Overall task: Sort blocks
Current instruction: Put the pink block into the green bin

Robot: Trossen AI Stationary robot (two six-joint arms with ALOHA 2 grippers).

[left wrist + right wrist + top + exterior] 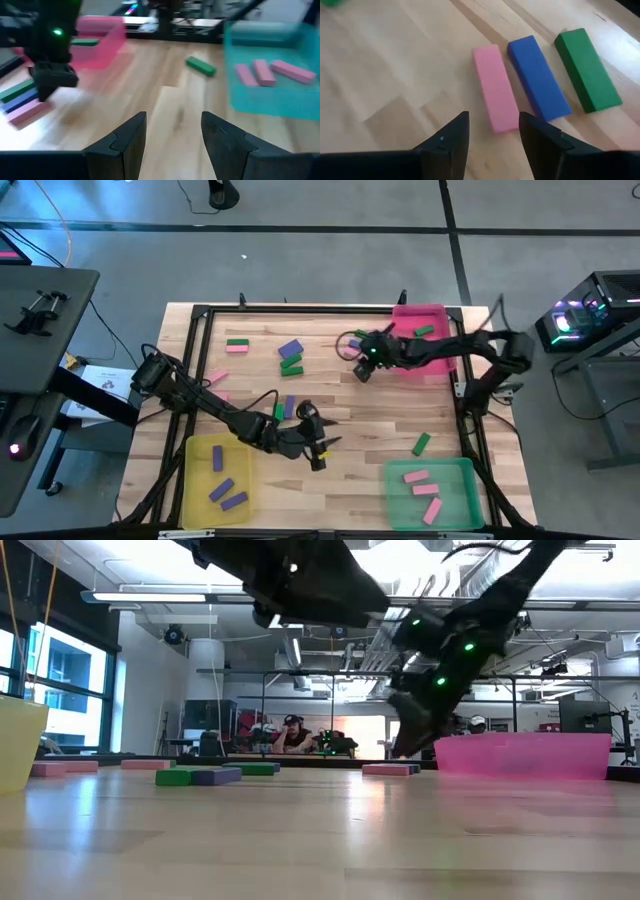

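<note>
1. You see three trays on the table [330,420]: a yellow tray [196,480] at the near left, a green tray [470,480] at the near right and a pink tray [437,352] at the far right.
2. You count three purple blocks [222,489] in the yellow tray, three pink blocks [424,488] in the green tray and one green block [424,332] in the pink tray.
3. Your left gripper [172,132] hangs over bare wood between the yellow and green trays, its jaws parted and holding nothing.
4. Your right gripper [492,131] sits just beside the pink tray, jaws spread and empty, right above a row of three blocks: a pink one [495,87], a blue one [538,77] and a green one [587,69] lying side by side, not touching.
5. One lone green block [421,443] lies above the green tray; more lie scattered at the far left.
</note>
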